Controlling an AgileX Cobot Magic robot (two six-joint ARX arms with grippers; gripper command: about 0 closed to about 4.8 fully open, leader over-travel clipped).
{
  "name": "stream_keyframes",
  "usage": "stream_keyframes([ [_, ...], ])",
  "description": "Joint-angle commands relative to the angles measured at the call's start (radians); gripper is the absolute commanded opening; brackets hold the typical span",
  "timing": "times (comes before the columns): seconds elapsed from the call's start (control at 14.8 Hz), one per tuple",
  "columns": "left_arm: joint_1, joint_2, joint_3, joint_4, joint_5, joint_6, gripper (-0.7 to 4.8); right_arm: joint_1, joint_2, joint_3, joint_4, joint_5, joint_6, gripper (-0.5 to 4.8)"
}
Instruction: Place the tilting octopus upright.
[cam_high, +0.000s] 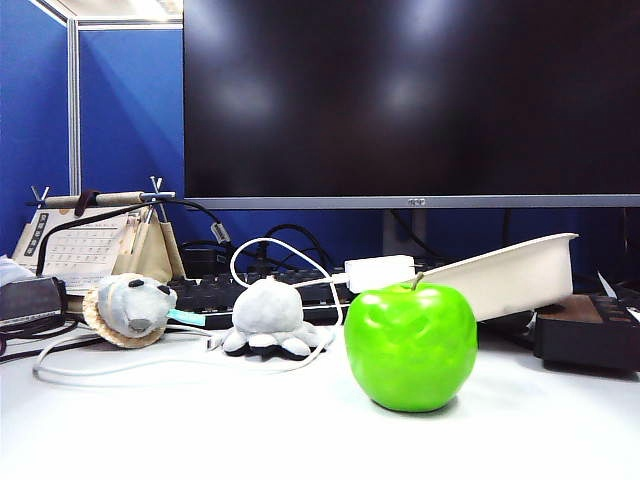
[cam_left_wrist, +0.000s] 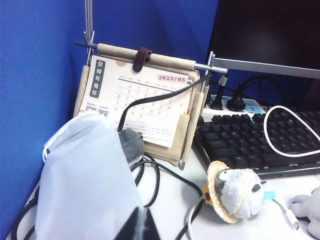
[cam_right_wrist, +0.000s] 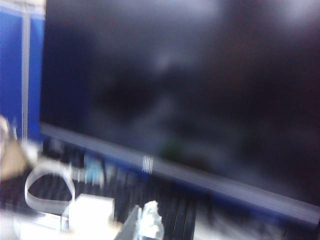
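The octopus (cam_high: 268, 318) sat upright on the tabletop (cam_high: 200, 420), left of centre. The left fingers (cam_left_wrist: 139, 225) were closed on nothing near the bottom edge of the left wrist view. The right fingers (cam_right_wrist: 131, 226) were too blurred to tell.

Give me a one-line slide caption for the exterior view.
Grey octopus sits upright beside a green apple and plush animal head; no gripper in view.

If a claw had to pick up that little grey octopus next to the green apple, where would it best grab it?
Probably around the octopus's domed head, coming down from above: the dome is its tallest, roundest part, while the stubby tentacles lie splayed flat on the table. The white cable looping behind it and the apple close by leave the top freest.
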Motion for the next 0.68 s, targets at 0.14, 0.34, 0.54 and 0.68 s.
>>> stream_keyframes([
  [0.14,0.000,-0.002,0.000,0.010,0.004,-0.003,-0.06,0.002,-0.006,-0.123,0.113,0.002,-0.003,-0.01],
  [0.34,0.000,-0.002,0.000,0.009,0.004,-0.003,-0.06,0.002,-0.024,-0.163,0.119,0.002,-0.038,-0.01],
  [0.54,0.000,-0.002,0.000,0.009,0.004,-0.003,-0.06,0.001,-0.058,-0.196,0.123,0.002,-0.048,-0.01],
  [0.68,0.000,-0.002,0.000,0.009,0.004,-0.003,-0.06,0.001,-0.070,-0.209,0.128,0.002,-0.051,-0.01],
])
